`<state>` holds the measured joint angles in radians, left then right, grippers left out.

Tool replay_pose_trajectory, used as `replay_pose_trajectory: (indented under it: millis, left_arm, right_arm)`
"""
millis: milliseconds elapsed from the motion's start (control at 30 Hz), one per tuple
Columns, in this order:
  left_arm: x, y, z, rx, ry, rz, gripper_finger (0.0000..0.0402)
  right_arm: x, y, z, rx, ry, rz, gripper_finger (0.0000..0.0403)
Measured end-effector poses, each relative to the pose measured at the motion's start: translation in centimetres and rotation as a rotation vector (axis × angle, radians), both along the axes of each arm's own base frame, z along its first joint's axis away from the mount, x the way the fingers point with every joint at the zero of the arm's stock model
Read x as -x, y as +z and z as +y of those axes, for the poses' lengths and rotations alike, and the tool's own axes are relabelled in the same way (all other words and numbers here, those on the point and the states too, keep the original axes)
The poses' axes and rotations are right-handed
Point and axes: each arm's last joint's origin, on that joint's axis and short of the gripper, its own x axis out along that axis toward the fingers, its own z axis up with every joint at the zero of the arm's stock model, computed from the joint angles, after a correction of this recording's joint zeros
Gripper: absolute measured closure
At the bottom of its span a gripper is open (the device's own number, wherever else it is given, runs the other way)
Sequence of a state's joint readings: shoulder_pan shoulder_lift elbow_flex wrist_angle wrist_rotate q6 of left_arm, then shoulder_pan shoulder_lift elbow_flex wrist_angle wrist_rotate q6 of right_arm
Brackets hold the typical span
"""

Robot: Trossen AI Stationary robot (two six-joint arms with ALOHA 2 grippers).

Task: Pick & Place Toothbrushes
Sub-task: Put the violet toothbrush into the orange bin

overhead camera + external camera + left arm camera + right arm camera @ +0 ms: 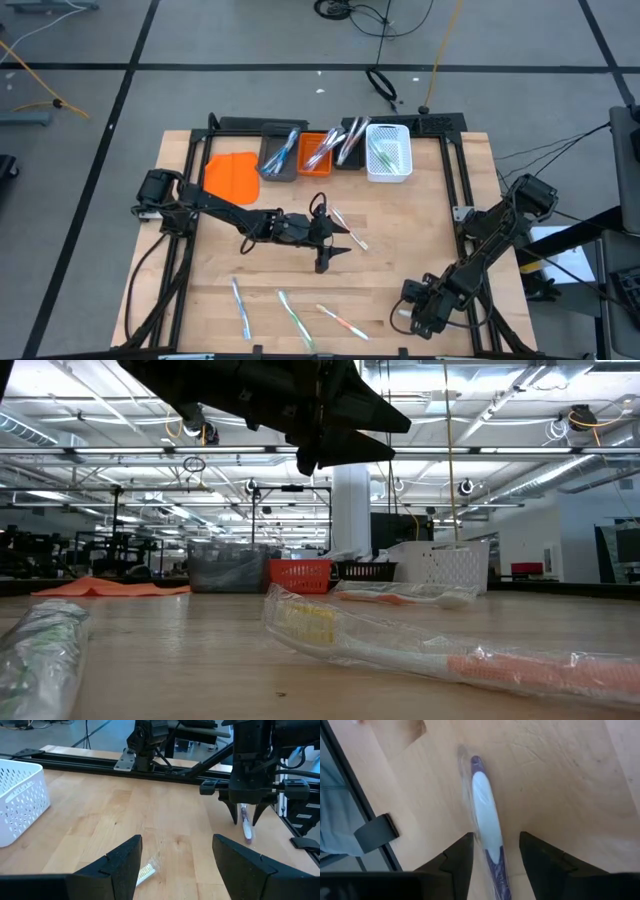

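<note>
Several wrapped toothbrushes lie flat on the wooden table: one (pixel 345 228) near the middle and three along the near edge (pixel 240 305), (pixel 293 318), (pixel 340 320). My left gripper (pixel 335 257) hangs open above the table's middle (pixel 340 435); a wrapped brush end (pixel 147 871) shows below its fingers. My right gripper (pixel 495 855) is low at the near right (pixel 412 315) and open. Its fingers stand on either side of a white and purple toothbrush (pixel 486 815), which lies on the table; I see no touch. The left wrist view shows the same gripper (pixel 245 817) over that brush (pixel 246 829).
Four small bins stand in a row at the far edge: grey (pixel 280 152), orange (pixel 316 150), black (pixel 350 142) and white mesh (pixel 389 152), all holding toothbrushes. An orange sheet (pixel 232 175) lies left of them. A black frame rail (pixel 455 190) borders the table.
</note>
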<state>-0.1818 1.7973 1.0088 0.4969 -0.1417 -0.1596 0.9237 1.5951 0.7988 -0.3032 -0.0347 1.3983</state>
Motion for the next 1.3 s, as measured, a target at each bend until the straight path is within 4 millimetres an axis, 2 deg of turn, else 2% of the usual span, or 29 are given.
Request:
replay_pose_trajectory:
  millis: [100, 267, 333, 500, 767, 1067, 1300]
  left_arm:
    - [0.0, 0.0, 0.0, 0.000, 0.000, 0.000, 0.0156]
    - [0.0, 0.0, 0.0, 0.000, 0.000, -0.001, 0.0156]
    - [0.0, 0.0, 0.0, 0.000, 0.000, -0.001, 0.0156]
    - [0.0, 0.0, 0.0, 0.000, 0.000, -0.001, 0.0156]
    - [0.0, 0.0, 0.0, 0.000, 0.000, -0.001, 0.0156]
    - [0.0, 0.0, 0.0, 0.001, 0.000, -0.002, 0.0156]
    - [-0.1, 0.3, 0.0, 0.006, 0.000, -0.032, 0.0156]
  right_arm:
    - [0.0, 0.1, -0.1, -0.004, 0.000, 0.001, 0.0278]
    - [0.2, 0.4, -0.2, -0.006, -0.001, 0.006, 0.0370]
    - [0.2, 0.6, -0.3, -0.015, 0.001, 0.003, 0.0388]
    - [0.0, 1.0, -0.4, -0.043, 0.021, -0.001, 0.0389]
    - [-1.5, 1.6, -1.9, -0.027, 0.044, -0.066, 0.0391]
    - [-2.7, 5.7, -4.8, 0.073, 0.057, -0.369, 0.0391]
    - [-2.8, 8.4, -6.8, 0.282, -0.004, -0.618, 0.0391]
